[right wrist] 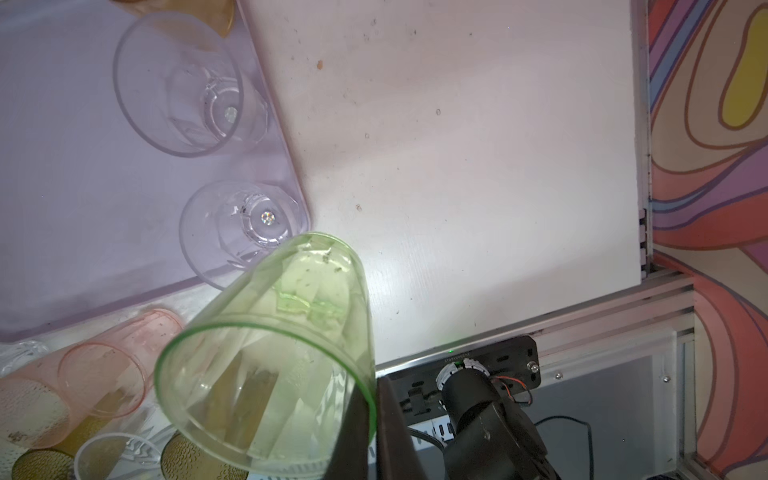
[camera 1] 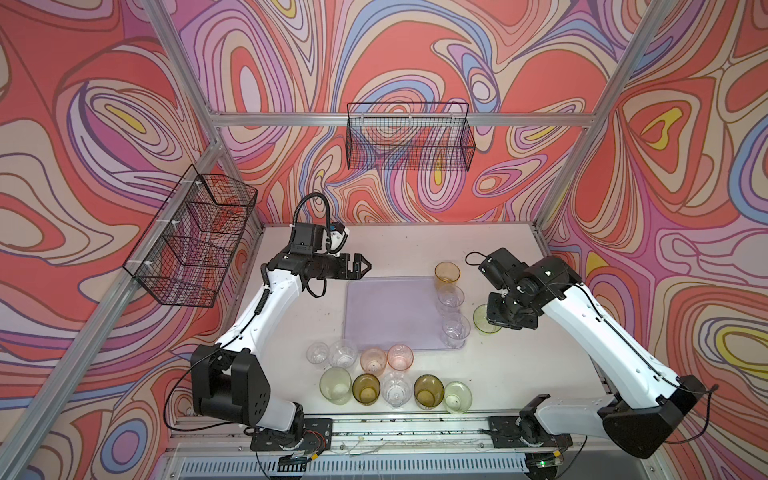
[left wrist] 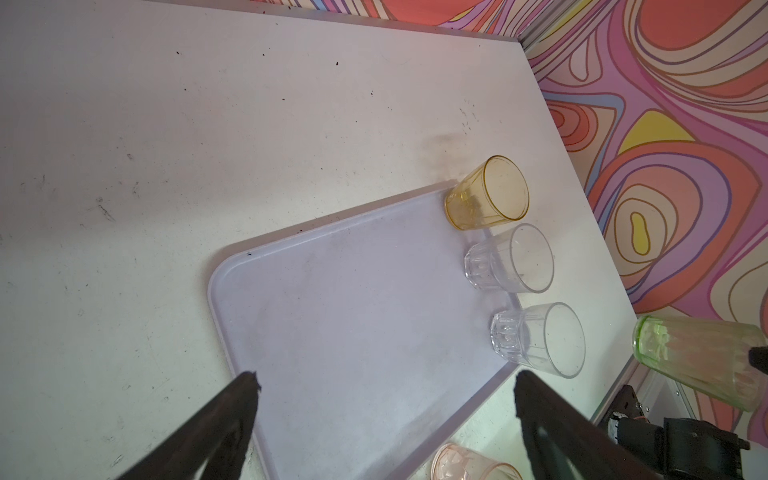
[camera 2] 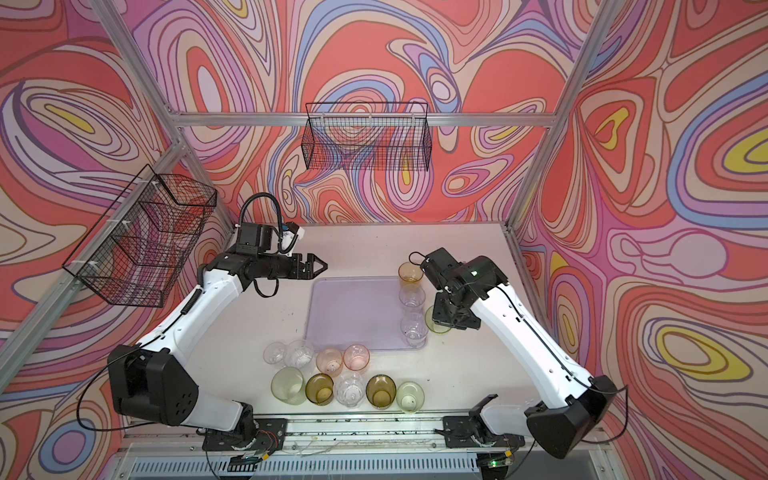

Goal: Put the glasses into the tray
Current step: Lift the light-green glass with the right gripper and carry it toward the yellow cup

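The lavender tray (camera 1: 386, 311) (camera 2: 353, 311) lies mid-table. Along its right rim stand an amber glass (camera 1: 447, 273) and two clear glasses (camera 1: 450, 298) (camera 1: 456, 329). My right gripper (right wrist: 374, 399) is shut on the rim of a pale green glass (right wrist: 266, 332) (camera 1: 482, 320), one finger inside and one outside. It holds the glass tilted just right of the tray's near right corner. My left gripper (left wrist: 384, 382) (camera 1: 363, 265) hovers open and empty over the tray's far left corner. Several more glasses (camera 1: 374, 376), clear, pink, green and olive, stand in two rows in front of the tray.
Black wire baskets hang on the left wall (camera 1: 195, 237) and the back wall (camera 1: 409, 137). An aluminium rail (camera 1: 395, 428) with both arm bases runs along the table's front edge. Patterned walls close in the table on three sides.
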### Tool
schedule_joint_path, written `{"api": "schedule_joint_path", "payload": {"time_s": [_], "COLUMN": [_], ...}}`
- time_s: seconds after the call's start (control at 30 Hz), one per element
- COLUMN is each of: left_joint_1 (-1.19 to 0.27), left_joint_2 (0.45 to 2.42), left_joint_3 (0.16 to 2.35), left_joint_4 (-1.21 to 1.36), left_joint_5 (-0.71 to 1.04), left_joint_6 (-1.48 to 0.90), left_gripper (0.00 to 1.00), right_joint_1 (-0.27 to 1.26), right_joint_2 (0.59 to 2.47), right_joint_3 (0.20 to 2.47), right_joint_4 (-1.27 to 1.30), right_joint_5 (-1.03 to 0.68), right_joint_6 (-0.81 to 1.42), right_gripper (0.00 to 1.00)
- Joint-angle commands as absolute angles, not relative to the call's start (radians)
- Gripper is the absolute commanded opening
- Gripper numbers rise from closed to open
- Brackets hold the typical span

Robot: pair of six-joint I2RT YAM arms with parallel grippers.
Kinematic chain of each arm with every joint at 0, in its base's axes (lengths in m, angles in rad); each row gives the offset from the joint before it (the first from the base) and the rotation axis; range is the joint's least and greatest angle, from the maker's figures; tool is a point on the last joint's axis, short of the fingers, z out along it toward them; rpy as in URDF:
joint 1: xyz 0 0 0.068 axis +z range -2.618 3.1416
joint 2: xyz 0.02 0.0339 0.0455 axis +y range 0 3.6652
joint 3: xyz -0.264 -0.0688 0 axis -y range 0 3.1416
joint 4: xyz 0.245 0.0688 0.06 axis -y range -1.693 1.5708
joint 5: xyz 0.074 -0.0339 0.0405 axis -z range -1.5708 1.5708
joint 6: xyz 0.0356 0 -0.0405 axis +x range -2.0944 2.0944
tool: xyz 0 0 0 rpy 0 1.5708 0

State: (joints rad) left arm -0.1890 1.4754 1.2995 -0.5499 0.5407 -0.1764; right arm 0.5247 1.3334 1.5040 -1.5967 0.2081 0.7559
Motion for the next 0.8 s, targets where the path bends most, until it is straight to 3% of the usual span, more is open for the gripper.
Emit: {"api": "schedule_joint_path", "payload": {"time_s": [0.0,0.77], "left_joint_1": [-0.189,-0.188], "left_joint_2": [1.468,1.433], "left_joint_3": [1.302,1.298], "left_joint_4": [-0.576,-0.583], "left_joint_5": [0.534,0.523], "left_joint_6": [-0.159,-0.134], "left_gripper": [0.99,1.00], "right_joint_1": [0.503,0.426], "right_joint_2": [1.372,1.761], "right_joint_3": [1.554,1.916], "right_joint_4": [-1.545,-1.410], "right_joint_5": [0.205,0.056], "right_joint_6": [0.687,0.496], "right_gripper": [0.00,0.00]}}
